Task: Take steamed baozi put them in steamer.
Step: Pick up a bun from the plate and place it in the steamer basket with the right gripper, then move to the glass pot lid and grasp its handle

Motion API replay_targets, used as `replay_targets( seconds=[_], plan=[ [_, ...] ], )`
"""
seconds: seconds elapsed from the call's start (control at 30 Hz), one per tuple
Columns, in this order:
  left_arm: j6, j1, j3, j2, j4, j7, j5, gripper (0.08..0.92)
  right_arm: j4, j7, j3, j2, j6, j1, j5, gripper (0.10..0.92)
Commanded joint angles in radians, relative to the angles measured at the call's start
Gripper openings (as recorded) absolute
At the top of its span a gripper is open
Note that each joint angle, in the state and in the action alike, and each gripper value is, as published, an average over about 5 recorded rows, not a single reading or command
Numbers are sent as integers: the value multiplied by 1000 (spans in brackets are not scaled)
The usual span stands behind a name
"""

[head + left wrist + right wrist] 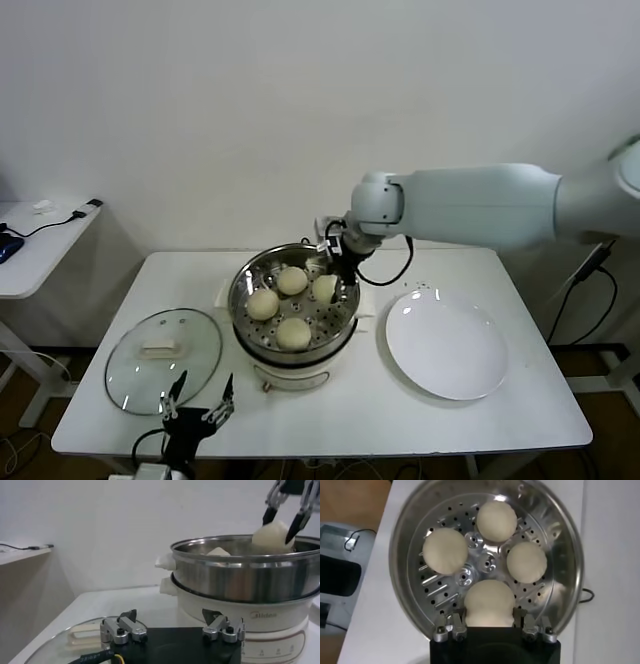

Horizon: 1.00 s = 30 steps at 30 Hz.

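Right wrist view shows the right gripper [490, 625] clenched on the fourth baozi [489, 602] over the steamer [410, 530] tray, three buns beyond its fingers, seemingly for release, while the left gripper [200, 398] idles open.

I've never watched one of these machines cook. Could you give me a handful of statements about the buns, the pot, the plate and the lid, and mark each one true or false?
1. All four cream-white dough buns are inside the round stainless-steel steamer pot. True.
2. The right gripper is closed around one bun above the perforated tray. True.
3. One bun remains on the round white plate. False: the plate holds nothing.
4. The flat glass lid covers the pot. False: it lies on the white table at the pot's left.
5. The left gripper is lifting the lid. False: it hovers open at the table's near edge, holding nothing.
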Motion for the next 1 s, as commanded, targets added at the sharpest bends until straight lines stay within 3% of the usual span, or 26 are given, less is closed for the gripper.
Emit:
replay_targets(
  seconds=[0.03,0.33,0.57,0.77,0.87,1.0],
  plan=[
    [1,-5,0,-1,10,0,-6,823,-61,28,21,28,-13,-116,-41,628],
    [5,-13,-4,0,13,2,-10,823,-71,8,44,26,17,-119,-41,640],
    [9,-10,-5,0,7,3,-12,823,-72,-53,62,-7,66,-69,-33,794],
    [14,-5,-5,1,-3,-2,-29,823,-87,-96,161,-102,115,-8,6,822],
    [20,-8,-17,4,-14,-6,-69,823,-86,-29,262,-182,100,-24,20,823],
    [23,-21,-42,6,-24,-14,-102,823,-79,186,456,-280,111,-138,-32,823]
  ],
)
